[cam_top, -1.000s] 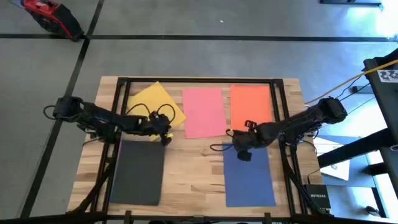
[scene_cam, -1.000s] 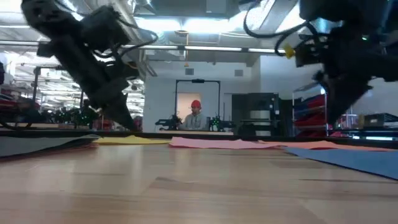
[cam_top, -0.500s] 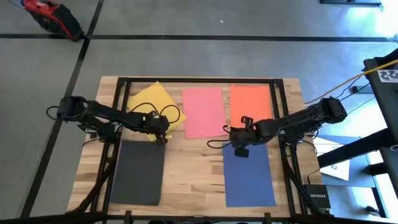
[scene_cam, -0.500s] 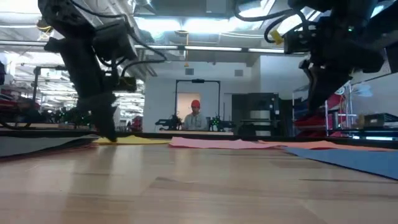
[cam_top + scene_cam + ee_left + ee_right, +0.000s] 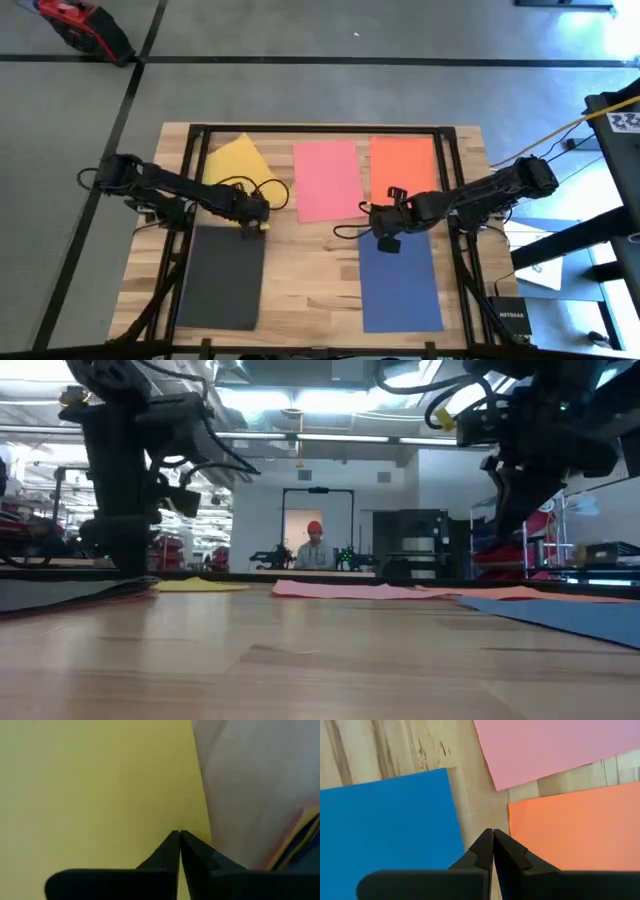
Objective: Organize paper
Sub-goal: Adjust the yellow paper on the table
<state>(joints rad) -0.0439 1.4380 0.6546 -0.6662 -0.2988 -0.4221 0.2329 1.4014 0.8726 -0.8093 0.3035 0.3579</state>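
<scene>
Sheets of paper lie flat on the wooden table [image 5: 310, 250]: yellow [image 5: 238, 165] at the far left, lying askew, pink [image 5: 328, 180] and orange [image 5: 403, 168] at the far side, black [image 5: 220, 275] near left on top of other coloured sheets, and dark blue [image 5: 400, 280] near right. My left gripper [image 5: 257, 220] is shut, its tips down on the yellow sheet [image 5: 100, 785]. My right gripper [image 5: 493, 831] is shut and hangs above the bare wood where the blue [image 5: 390, 820], pink [image 5: 555, 745] and orange [image 5: 575, 830] sheets nearly meet, clear of the table in the low view [image 5: 503, 530]. My left gripper presses its shut fingertips [image 5: 172, 840] down on the yellow sheet close to its near right edge [image 5: 197, 815]. The fingers come from above, pointing down. The sheet lies flat on the table under them.
A dark frame [image 5: 320, 130] runs along the table's far edge and down both sides. Bare wood [image 5: 310, 270] lies between the black and blue sheets. Beyond the table, in the low view, a person [image 5: 314, 548] sits far back in the room.
My left gripper has stood up straighter and moved toward the table's left edge, staying shut on the yellow sheet. The sheet has turned with it, and its right corner has drawn in toward the left. My right gripper has shifted a little toward the left, then held still.
</scene>
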